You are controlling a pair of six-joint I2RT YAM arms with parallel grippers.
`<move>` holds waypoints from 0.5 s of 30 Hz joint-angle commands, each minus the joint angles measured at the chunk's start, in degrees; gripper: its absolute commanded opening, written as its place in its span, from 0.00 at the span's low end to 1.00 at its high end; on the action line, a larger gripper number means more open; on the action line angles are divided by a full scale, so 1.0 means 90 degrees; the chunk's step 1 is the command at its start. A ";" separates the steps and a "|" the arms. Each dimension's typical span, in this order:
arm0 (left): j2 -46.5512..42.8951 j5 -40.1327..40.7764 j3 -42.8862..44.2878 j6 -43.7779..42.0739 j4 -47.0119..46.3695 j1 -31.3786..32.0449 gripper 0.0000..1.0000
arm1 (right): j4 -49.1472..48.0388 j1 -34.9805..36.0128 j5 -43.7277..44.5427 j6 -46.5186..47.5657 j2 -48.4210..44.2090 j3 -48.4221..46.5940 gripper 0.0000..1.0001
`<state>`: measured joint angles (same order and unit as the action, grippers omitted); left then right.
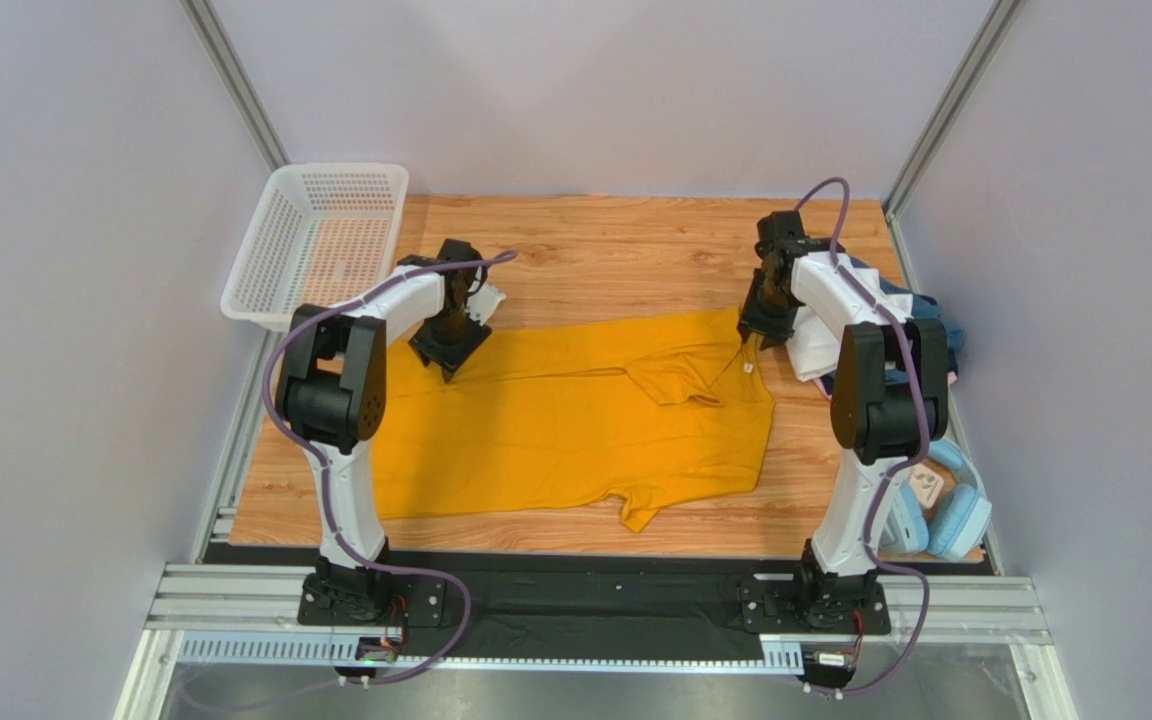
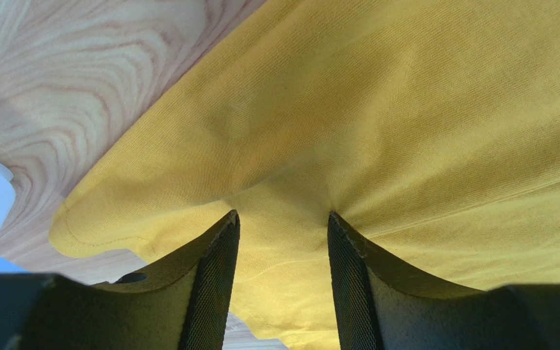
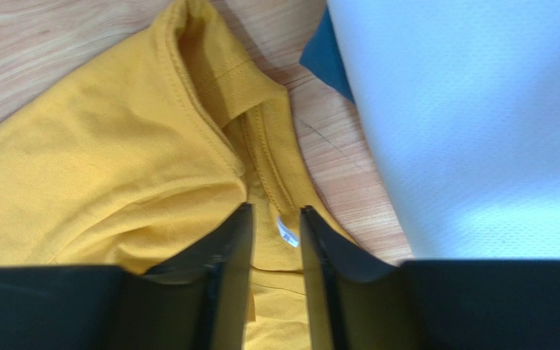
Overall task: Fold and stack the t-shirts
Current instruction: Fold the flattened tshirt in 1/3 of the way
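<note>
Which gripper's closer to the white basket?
Left. Left gripper is just right of the basket, on the yellow shirt; right gripper is across the table at its collar.

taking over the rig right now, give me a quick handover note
Left claw: open, tips pressed on the yellow shirt at its far left corner; no grip visible.
Right claw: open, astride the collar at the label.
Yellow shirt lies on the table, its far side folded over; other shirts are heaped at the right edge.
Done: yellow shirt's far side folded in; nothing stacked.
Left: fold every shirt, then stack.
</note>
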<state>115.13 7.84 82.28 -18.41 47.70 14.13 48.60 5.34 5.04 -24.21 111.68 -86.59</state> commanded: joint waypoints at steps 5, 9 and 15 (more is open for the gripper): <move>0.0010 0.0008 0.0086 -0.0141 0.0188 -0.0037 0.54 | 0.0118 -0.0008 -0.0090 -0.0103 -0.0659 0.0371 0.43; 0.0040 -0.0021 0.0125 -0.0112 0.0208 -0.0037 0.54 | -0.0224 0.0167 -0.1221 -0.0269 -0.1537 0.1318 0.45; 0.0040 -0.0060 0.0174 -0.0073 0.0256 -0.0037 0.54 | -0.0761 0.0480 -0.2091 -0.0455 -0.1637 0.2423 0.45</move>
<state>115.20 7.81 82.35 -18.48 48.25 14.11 46.83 8.01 -6.04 -26.17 97.32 -69.12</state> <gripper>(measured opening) 0.545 0.444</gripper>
